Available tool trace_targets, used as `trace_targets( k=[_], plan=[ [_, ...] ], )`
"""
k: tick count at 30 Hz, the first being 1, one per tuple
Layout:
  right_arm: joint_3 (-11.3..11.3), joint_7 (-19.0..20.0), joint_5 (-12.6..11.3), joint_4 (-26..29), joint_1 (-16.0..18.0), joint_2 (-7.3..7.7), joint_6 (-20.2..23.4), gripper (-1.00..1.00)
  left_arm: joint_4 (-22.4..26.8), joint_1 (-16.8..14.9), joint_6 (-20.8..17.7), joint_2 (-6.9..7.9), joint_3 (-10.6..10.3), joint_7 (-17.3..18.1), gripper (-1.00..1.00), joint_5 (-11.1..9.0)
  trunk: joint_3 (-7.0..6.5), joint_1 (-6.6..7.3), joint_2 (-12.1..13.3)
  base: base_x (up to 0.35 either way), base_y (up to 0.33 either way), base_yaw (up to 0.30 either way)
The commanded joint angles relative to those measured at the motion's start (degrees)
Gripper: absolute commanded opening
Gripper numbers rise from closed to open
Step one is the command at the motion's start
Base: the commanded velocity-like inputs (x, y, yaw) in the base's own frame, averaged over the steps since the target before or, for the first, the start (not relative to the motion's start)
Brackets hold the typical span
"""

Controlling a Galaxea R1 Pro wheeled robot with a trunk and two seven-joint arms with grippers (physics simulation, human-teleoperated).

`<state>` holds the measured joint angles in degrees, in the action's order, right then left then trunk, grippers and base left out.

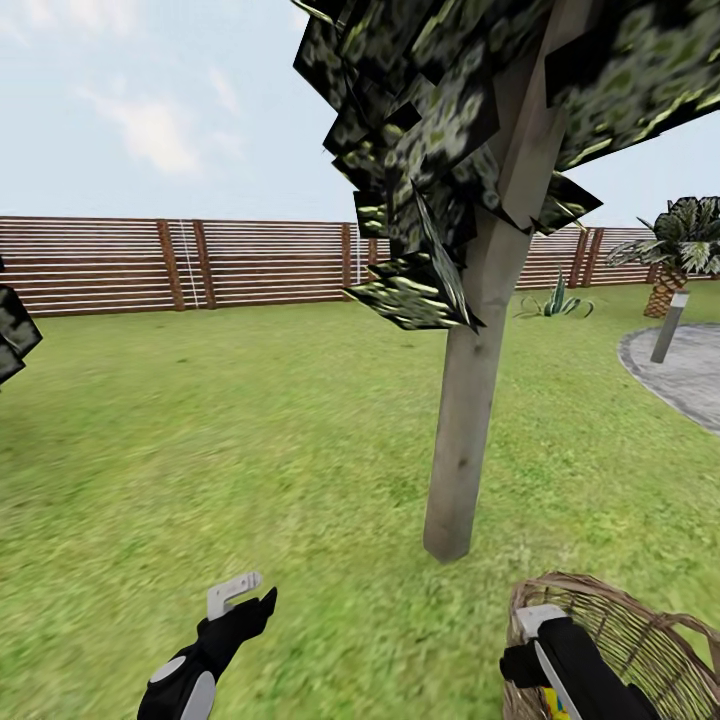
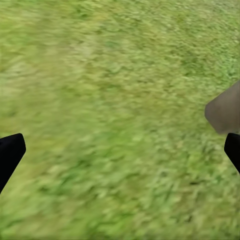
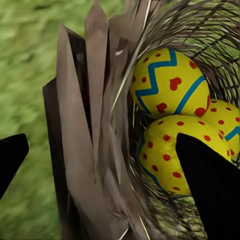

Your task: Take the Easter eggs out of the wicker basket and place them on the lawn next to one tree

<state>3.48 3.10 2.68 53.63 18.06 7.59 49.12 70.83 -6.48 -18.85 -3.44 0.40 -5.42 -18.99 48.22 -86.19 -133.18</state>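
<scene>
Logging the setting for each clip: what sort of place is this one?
A simulated fenced garden. Mottled green lawn runs to a brown slatted wooden fence, a pale-trunked tree stands close ahead, and a palm grows by grey paving.

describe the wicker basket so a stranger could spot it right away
Start at the tree with the straight pale trunk on the lawn. Nearer than its base, right at the robot's right gripper, is the wicker basket: round, brown, open-weave, the one thing there holding yellow painted Easter eggs.
</scene>
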Motion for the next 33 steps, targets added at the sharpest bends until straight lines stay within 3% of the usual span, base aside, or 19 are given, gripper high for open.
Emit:
trace_targets(
  k=[1,11,33],
  plan=[
    [0.1,0.3,0.3,0.1,0.0,0.06,0.3,1.0,0.1,0.0,-0.3,-0.01,0.0,-0.3,1.0,-0.6,0.06,0.01,0.0,0.0,0.0,0.0],
    [0.1,0.3,0.3,-0.1,0.0,0.06,0.3,1.0,0.1,0.0,-0.3,-0.06,0.0,-0.3,1.0,-0.6,0.06,0.01,0.0,0.0,0.0,0.0],
    [0.0,0.4,0.3,0.0,0.0,0.06,0.3,1.0,-0.1,0.0,-0.4,-0.08,0.0,-0.3,1.0,-0.6,-3.89,4.84,8.8,0.0,0.0,0.0]
  ],
)
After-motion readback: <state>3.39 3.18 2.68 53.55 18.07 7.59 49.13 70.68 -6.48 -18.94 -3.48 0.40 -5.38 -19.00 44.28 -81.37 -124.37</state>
